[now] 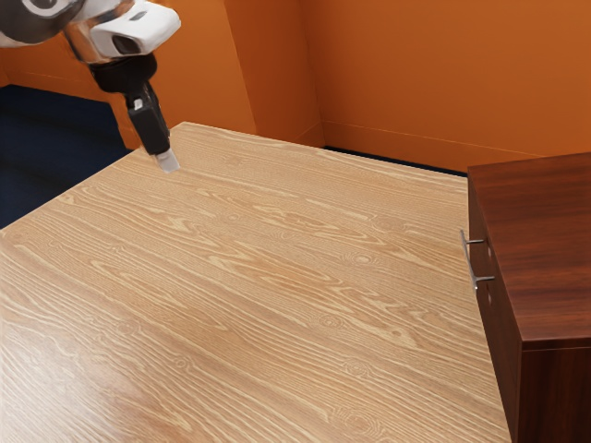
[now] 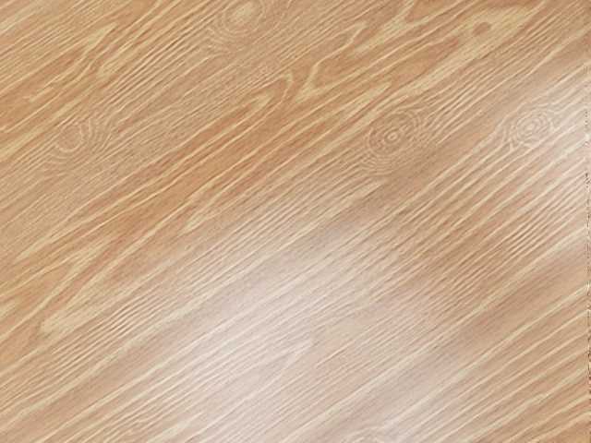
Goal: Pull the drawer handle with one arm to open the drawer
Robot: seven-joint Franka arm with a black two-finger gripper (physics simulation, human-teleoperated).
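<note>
Slim silver drawer handle [image 1: 475, 260] lies well apart from the black gripper [image 1: 167, 161], whose spread I cannot tell; a misaligned reach could miss it.

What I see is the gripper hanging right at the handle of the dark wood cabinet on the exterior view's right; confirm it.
Not right. The exterior view shows the gripper far from the handle, above the table at its far corner, at that view's upper left. The dark wood cabinet does stand on its right.

The exterior view looks down from the side across the light grained wooden tabletop [image 1: 277, 277] toward orange walls [image 1: 416, 65], while the wrist view faces that same tabletop closely.
</note>
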